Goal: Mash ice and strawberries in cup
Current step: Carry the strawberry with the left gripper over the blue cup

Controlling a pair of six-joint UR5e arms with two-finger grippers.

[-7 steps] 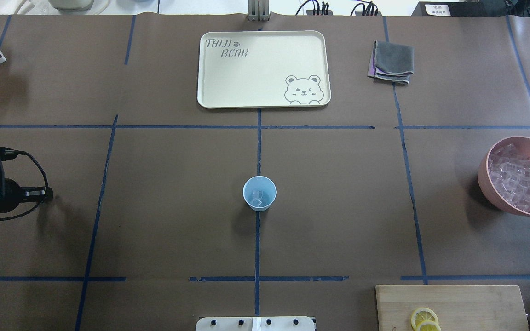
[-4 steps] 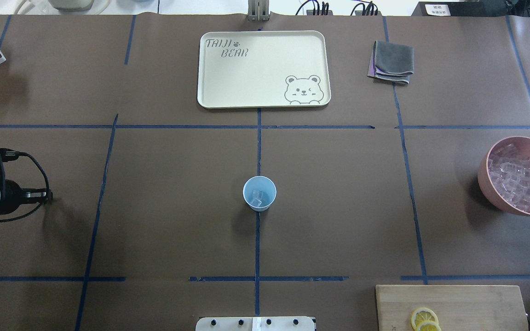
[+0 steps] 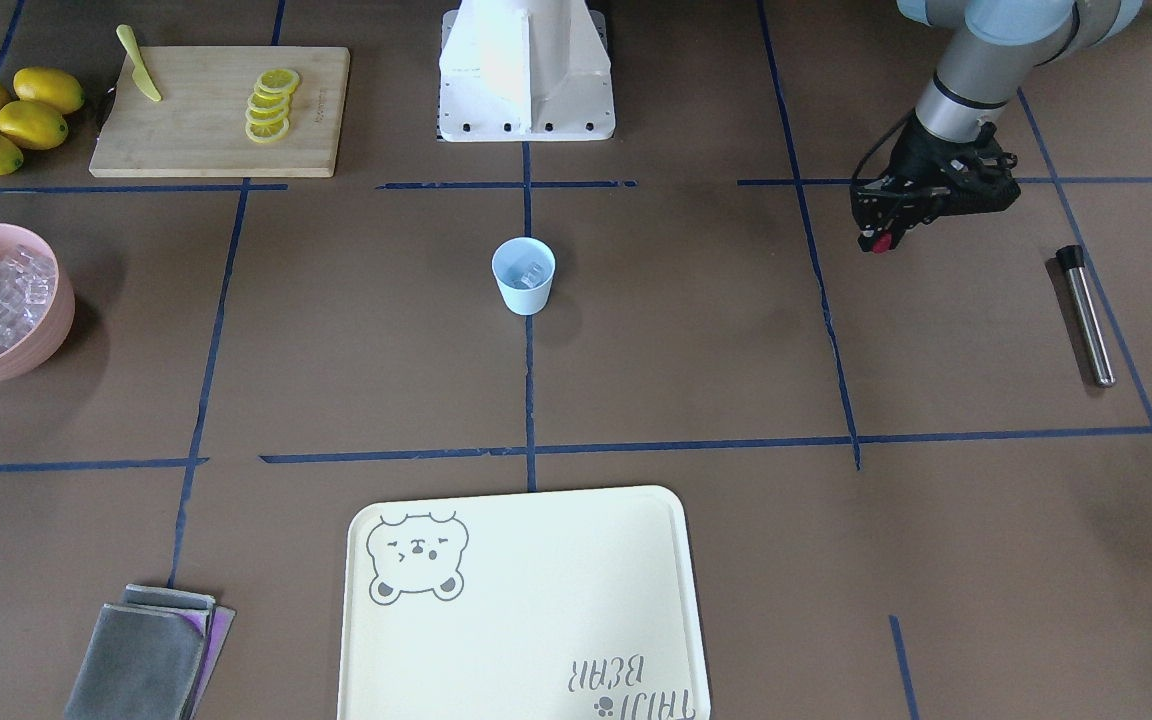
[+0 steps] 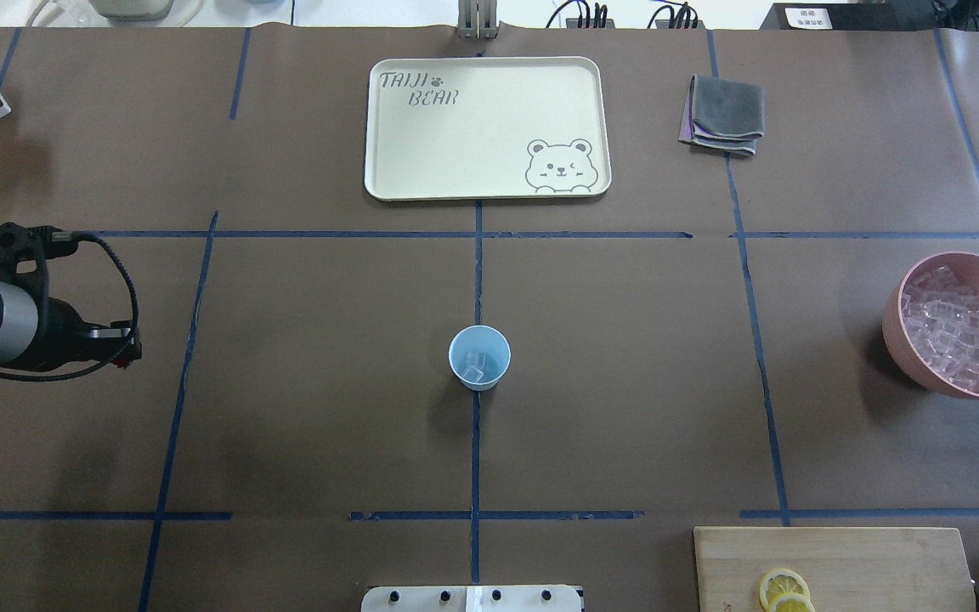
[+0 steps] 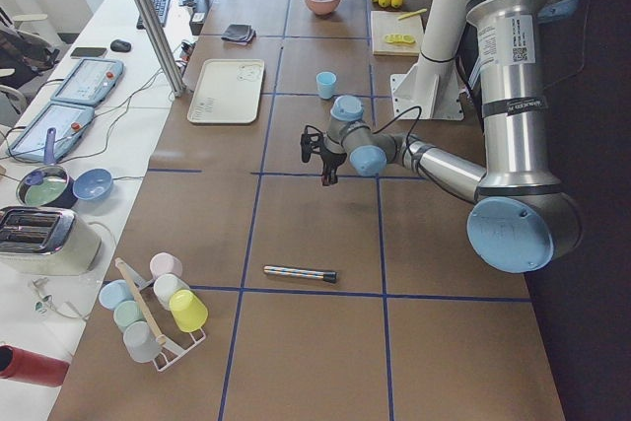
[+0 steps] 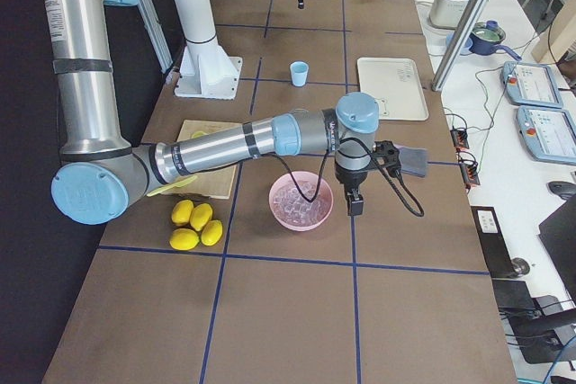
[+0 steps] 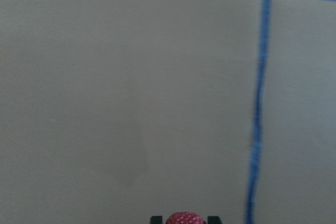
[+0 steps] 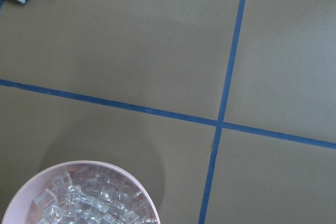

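A table covered with brown paper and blue tape lines fills the scene. The cream tray with a bear drawing lies beyond the cup, on the side away from the robot. A wooden board is on the robot's side of the cup, toward the robot's right, and it carries lemon slices. The pink bowl, far to the robot's right of the cup, is full of ice. The right gripper hangs just beside this bowl; whether it is open I cannot tell. The cup itself, pale blue and upright, holds a few clear cubes. Well to the robot's left of the cup, the left gripper is closed on a small red strawberry, above the paper.
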